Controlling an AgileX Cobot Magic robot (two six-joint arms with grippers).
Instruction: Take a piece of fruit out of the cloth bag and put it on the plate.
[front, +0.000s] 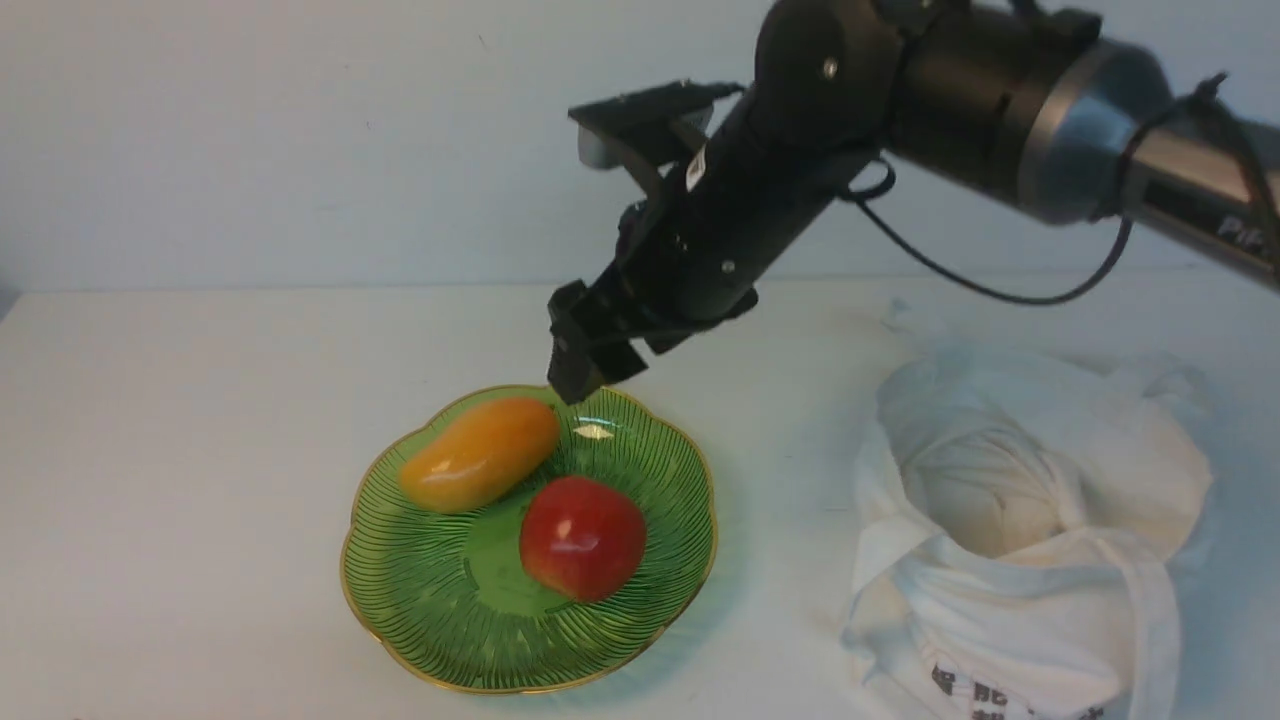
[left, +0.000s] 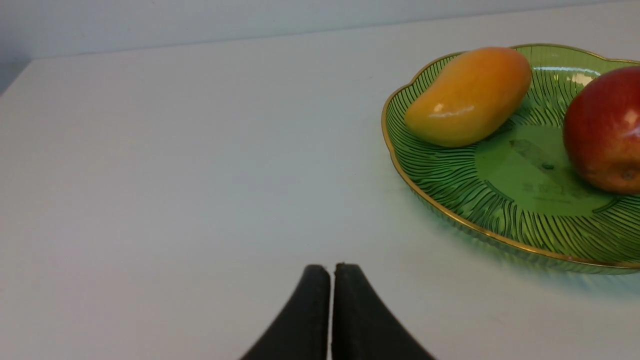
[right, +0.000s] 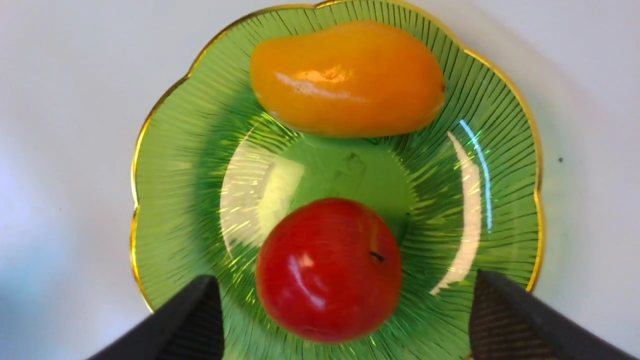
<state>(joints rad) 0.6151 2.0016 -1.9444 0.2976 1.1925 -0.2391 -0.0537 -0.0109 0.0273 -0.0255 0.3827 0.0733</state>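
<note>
The red apple (front: 582, 538) lies on the green ribbed plate (front: 450, 620) with the gold rim, at the plate's right side. It rests free, touched by nothing. My right gripper (front: 590, 375) hangs above the plate's far edge, open and empty. In the right wrist view its fingers stand wide apart either side of the apple (right: 327, 270), above the plate (right: 175, 165). The white cloth bag (front: 1030, 520) slumps on the table to the right, mouth open, dark print near its bottom. My left gripper (left: 331, 267) is shut and empty over bare table left of the plate (left: 450, 185); the apple (left: 605, 130) shows at that view's edge.
An orange-yellow mango (front: 482, 453) lies on the plate's far left part, close to the apple; it also shows in the left wrist view (left: 467, 97) and the right wrist view (right: 347, 80). The right arm reaches in from the upper right, over the bag.
</note>
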